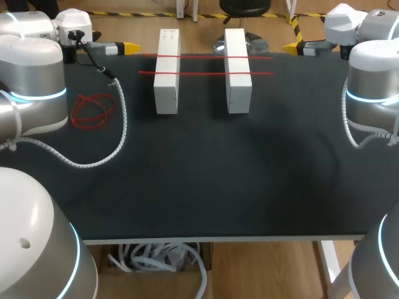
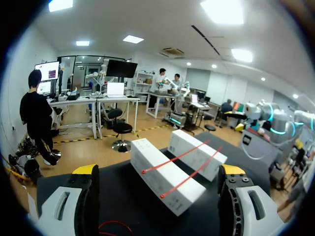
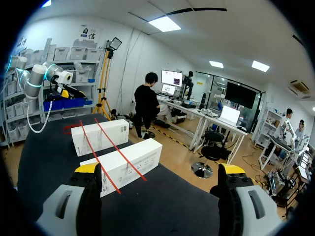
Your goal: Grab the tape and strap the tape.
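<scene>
Silver arms [image 1: 34, 68], cyan rings [image 1: 38, 95], yellow-tipped end effectors [image 1: 129, 47]

Nothing legible. The left box [image 1: 167, 71] has faint small marks near its far end, the right box [image 3: 129, 169] on its side, too small to read.

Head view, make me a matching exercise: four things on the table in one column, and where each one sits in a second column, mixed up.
1. straight red tape strips
2. loose red tape tangle
3. left pincer
4. right pincer

A. at the far right edge of the table
B. flat on the table, left of the white boxes
C. laid across both white boxes
D. at the far left edge of the table

Pairs: 1-C, 2-B, 3-D, 4-A.
</scene>
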You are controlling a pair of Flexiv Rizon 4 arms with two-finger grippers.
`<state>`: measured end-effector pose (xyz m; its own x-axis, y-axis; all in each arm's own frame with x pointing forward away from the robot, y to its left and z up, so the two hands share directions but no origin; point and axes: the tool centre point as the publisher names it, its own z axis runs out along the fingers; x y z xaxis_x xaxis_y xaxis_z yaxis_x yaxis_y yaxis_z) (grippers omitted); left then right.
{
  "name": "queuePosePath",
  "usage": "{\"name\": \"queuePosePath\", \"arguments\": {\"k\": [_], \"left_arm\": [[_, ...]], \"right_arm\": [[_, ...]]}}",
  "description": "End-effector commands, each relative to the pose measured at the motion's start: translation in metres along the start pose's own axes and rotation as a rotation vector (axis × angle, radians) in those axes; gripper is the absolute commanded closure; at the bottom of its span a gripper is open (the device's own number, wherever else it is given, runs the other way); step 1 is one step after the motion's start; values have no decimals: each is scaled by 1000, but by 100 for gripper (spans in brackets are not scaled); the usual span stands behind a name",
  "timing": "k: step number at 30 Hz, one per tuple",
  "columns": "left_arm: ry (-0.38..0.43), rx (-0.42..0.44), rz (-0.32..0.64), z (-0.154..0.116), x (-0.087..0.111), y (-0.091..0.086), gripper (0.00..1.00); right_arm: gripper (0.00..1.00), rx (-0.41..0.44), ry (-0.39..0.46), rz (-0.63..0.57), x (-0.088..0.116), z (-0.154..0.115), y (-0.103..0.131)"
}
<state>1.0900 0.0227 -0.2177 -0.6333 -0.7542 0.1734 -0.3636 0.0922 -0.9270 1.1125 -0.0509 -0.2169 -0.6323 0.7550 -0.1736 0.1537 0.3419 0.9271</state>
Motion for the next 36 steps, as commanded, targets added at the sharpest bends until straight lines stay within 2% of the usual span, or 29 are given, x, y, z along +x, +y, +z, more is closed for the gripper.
{"name": "queuePosePath", "arguments": {"k": [1, 23, 25, 26, 30, 32, 36], "left_arm": [[-1, 0, 1, 0, 0, 0, 0], [-1, 0, 1, 0, 0, 0, 0], [71, 76, 154, 8, 7, -3, 0], [117, 79, 230, 11, 10, -3, 0], [296, 121, 354, 14, 14, -4, 0], [346, 108, 387, 17, 14, -1, 0], [534, 53, 497, 20, 17, 12, 0]], "right_arm": [[0, 0, 0, 0, 0, 0, 0], [0, 0, 0, 0, 0, 0, 0], [0, 0, 0, 0, 0, 0, 0], [0, 0, 0, 0, 0, 0, 0], [0, 0, 0, 0, 0, 0, 0], [0, 0, 0, 0, 0, 0, 0], [0, 0, 0, 0, 0, 0, 0]]}}
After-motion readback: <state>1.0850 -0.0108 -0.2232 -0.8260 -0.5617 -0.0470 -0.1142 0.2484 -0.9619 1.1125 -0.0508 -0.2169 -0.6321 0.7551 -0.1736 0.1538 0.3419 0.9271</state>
